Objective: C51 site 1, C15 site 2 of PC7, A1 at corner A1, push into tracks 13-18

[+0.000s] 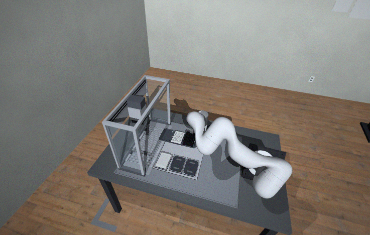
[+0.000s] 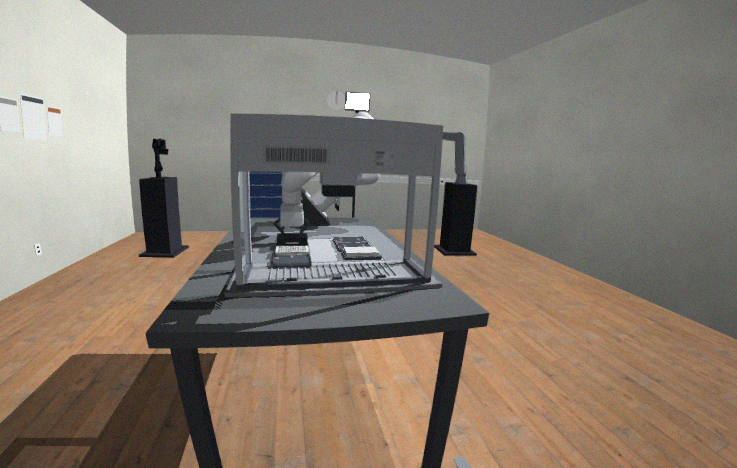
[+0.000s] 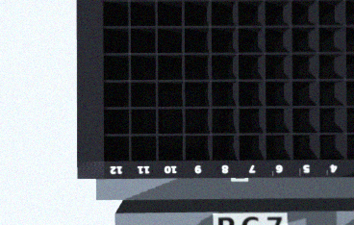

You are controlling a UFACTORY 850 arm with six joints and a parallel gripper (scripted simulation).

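The plate carrier PC7 (image 1: 172, 135) lies on the apron in front of the rails; its label shows at the bottom of the wrist view (image 3: 248, 219). The dark deep-well block C51 (image 1: 189, 139) sits on the site at the handle end and fills the wrist view (image 3: 227, 82), with column numbers 12 to 3 along its near edge. The white 96-well plate C15 (image 1: 177, 136) sits on the middle site. The far site (image 1: 167, 134) is bare. The white plate C16 (image 1: 163, 159) lies in nest S3. My gripper (image 2: 291, 236) is at the carrier's handle end, pushing the carrier toward the rails; no fingers show in the wrist view.
Nests S2 (image 1: 177, 163) and S1 (image 1: 191, 166) are dark and empty. The instrument's glass frame (image 1: 136, 125) stands over the ribbed rails (image 2: 330, 270), left of the carrier. My arm's white links (image 1: 224, 137) reach over the table's right half.
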